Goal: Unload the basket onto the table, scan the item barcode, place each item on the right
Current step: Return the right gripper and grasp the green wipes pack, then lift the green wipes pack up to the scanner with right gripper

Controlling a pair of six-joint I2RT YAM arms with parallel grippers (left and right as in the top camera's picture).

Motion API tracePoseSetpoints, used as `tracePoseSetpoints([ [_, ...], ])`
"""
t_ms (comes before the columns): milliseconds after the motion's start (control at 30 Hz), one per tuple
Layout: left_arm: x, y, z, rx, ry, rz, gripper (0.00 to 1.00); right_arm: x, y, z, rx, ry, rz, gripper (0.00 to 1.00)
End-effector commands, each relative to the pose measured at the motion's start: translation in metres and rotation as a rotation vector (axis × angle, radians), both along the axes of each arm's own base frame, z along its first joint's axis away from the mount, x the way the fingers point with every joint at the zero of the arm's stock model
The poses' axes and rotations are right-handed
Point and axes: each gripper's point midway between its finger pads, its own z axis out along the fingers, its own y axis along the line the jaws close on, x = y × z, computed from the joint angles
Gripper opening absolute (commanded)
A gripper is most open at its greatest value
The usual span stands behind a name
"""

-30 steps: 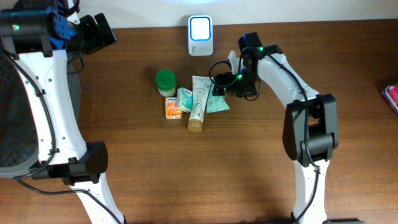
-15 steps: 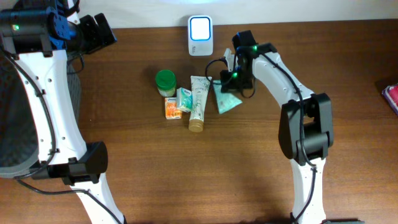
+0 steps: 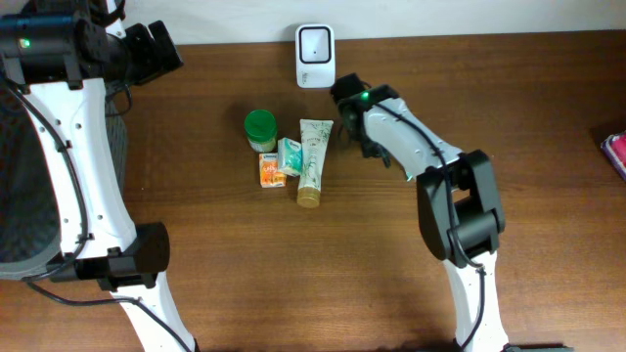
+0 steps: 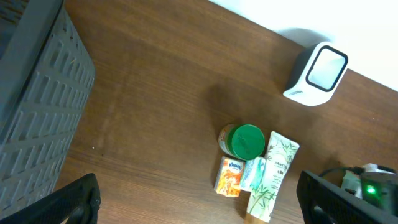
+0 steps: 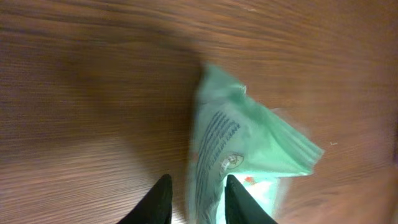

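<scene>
While 4 items (image 3: 290, 156) lie grouped (1 scanner (image 3: 315, 44) nearby), right end effector (image 5: 199, 199) pinches 1 packet (image 5: 249, 143).

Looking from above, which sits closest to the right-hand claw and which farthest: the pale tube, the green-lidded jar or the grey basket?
1. Pale tube, just left of the right gripper.
2. Green-lidded jar, further left.
3. Grey basket, at the far left.
</scene>
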Motion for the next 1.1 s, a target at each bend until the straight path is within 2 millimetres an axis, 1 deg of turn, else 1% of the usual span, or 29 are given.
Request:
tracePoseSetpoints([
  [0, -0.004, 0.000, 0.007, 0.003, -0.018, -0.014, 0.99, -0.008, 0.067, -0.008, 0.178, 0.003, 0.083, 0.37],
  [33, -0.004, 0.000, 0.007, 0.003, -0.018, -0.014, 0.99, -0.008, 0.082, -0.010, 0.223, 0.000, 0.102, 0.43],
  [67, -0.004, 0.000, 0.007, 0.003, -0.018, -0.014, 0.99, -0.006, 0.091, -0.006, 0.238, -0.016, 0.119, 0.48],
  [100, -0.004, 0.000, 0.007, 0.003, -0.018, -0.014, 0.99, -0.002, 0.095, 0.001, 0.244, -0.028, 0.122, 0.49],
  [133, -0.004, 0.000, 0.007, 0.003, -0.018, -0.014, 0.99, 0.001, 0.096, 0.014, 0.251, -0.037, 0.121, 0.50],
  [200, -0.004, 0.000, 0.007, 0.003, -0.018, -0.014, 0.99, 0.012, 0.087, 0.047, 0.260, -0.060, 0.098, 0.61],
  [233, -0.004, 0.000, 0.007, 0.003, -0.018, -0.014, 0.99, 0.018, 0.076, 0.065, 0.264, -0.073, 0.074, 0.64],
  [267, -0.004, 0.000, 0.007, 0.003, -0.018, -0.014, 0.99, 0.022, 0.059, 0.079, 0.258, -0.072, 0.055, 0.68],
  [300, -0.004, 0.000, 0.007, 0.003, -0.018, -0.014, 0.99, 0.023, 0.043, 0.085, 0.263, -0.035, 0.072, 0.69],
  [367, -0.004, 0.000, 0.007, 0.003, -0.018, -0.014, 0.99, 0.016, 0.028, 0.076, 0.366, 0.095, 0.144, 0.70],
  [433, -0.004, 0.000, 0.007, 0.003, -0.018, -0.014, 0.99, 0.007, 0.020, 0.059, 0.513, 0.182, 0.125, 0.70],
  [533, -0.004, 0.000, 0.007, 0.003, -0.018, -0.014, 0.99, 0.007, 0.005, 0.036, 0.579, 0.204, 0.073, 0.69],
  [600, -0.004, 0.000, 0.007, 0.003, -0.018, -0.014, 0.99, 0.004, 0.008, 0.015, 0.618, 0.217, 0.069, 0.68],
  [700, -0.004, 0.000, 0.007, 0.003, -0.018, -0.014, 0.99, -0.002, 0.016, -0.007, 0.626, 0.232, 0.081, 0.67],
  [733, -0.004, 0.000, 0.007, 0.003, -0.018, -0.014, 0.99, -0.004, 0.018, -0.013, 0.628, 0.236, 0.085, 0.63],
  [767, -0.004, 0.000, 0.007, 0.003, -0.018, -0.014, 0.99, -0.005, 0.019, -0.018, 0.627, 0.237, 0.087, 0.55],
  [800, -0.004, 0.000, 0.007, 0.003, -0.018, -0.014, 0.99, -0.006, 0.020, -0.021, 0.629, 0.235, 0.078, 0.44],
  [833, -0.004, 0.000, 0.007, 0.003, -0.018, -0.014, 0.99, -0.005, 0.019, -0.021, 0.629, 0.226, 0.064, 0.27],
  [867, -0.004, 0.000, 0.007, 0.003, -0.018, -0.014, 0.99, -0.003, 0.020, -0.020, 0.632, 0.216, 0.063, 0.19],
  [900, -0.004, 0.000, 0.007, 0.003, -0.018, -0.014, 0.99, 0.004, 0.021, -0.013, 0.636, 0.192, 0.069, 0.13],
  [967, -0.004, 0.000, 0.007, 0.003, -0.018, -0.014, 0.99, 0.020, 0.024, 0.008, 0.644, 0.136, 0.088, 0.04],
  [1000, -0.004, 0.000, 0.007, 0.003, -0.018, -0.014, 0.99, 0.028, 0.026, 0.020, 0.650, 0.103, 0.097, 0.04],
  [1033, -0.004, 0.000, 0.007, 0.003, -0.018, -0.014, 0.99, 0.045, 0.030, 0.043, 0.669, 0.029, 0.091, 0.04],
  [1067, -0.004, 0.000, 0.007, 0.003, -0.018, -0.014, 0.99, 0.058, 0.032, 0.059, 0.685, -0.029, 0.090, 0.04],
])
